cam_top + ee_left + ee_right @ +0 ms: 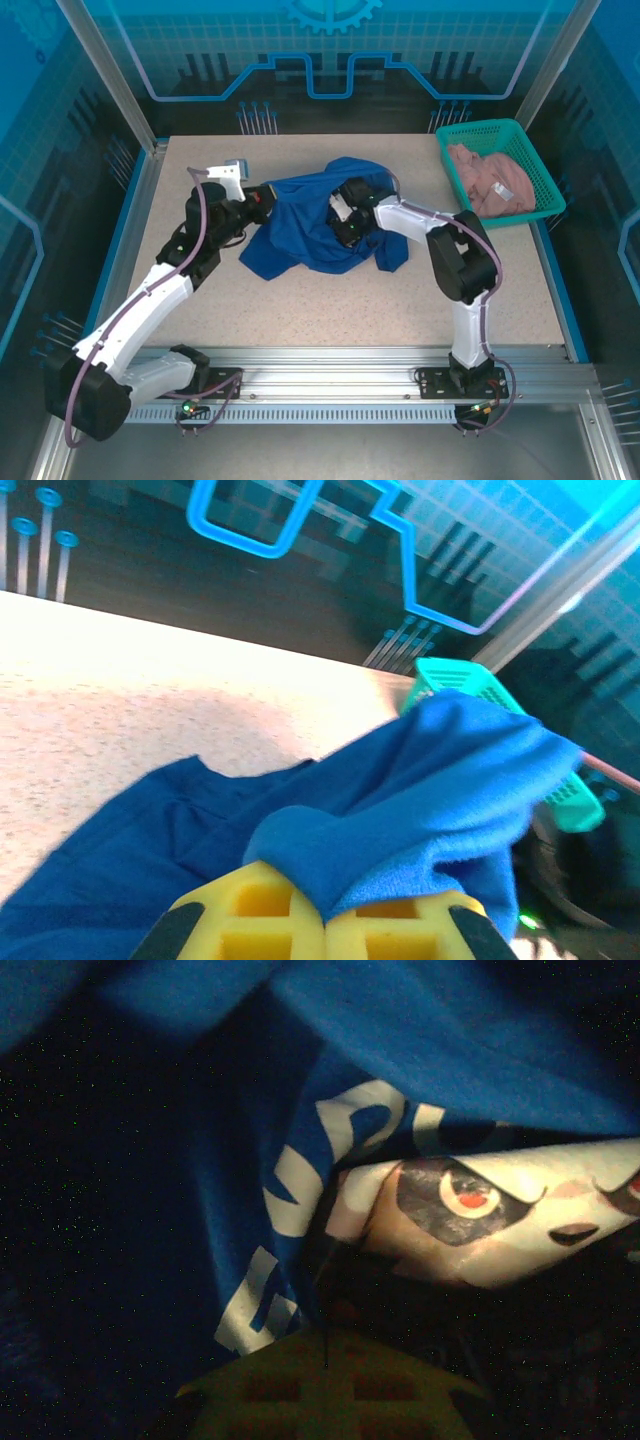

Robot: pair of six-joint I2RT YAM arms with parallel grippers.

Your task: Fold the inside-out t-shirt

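The royal blue t-shirt (305,230) lies crumpled in the middle of the table, plain blue side outward. My left gripper (264,201) is at its left edge. In the left wrist view the yellow fingers (260,915) are pressed together with a fold of the blue shirt (420,780) pinched between them. My right gripper (346,217) is buried in the upper middle of the shirt. In the dark right wrist view it is inside the shirt, where the pale printed graphic (480,1205) and white letters (300,1180) show. The right gripper (325,1360) is shut, with a dark fold running into its seam.
A green basket (497,128) at the back right corner holds the pinkish-beige garment (490,180); the basket (465,685) also shows in the left wrist view beyond the shirt. Bare speckled tabletop (330,310) spreads in front of the shirt. Blue rails edge the table.
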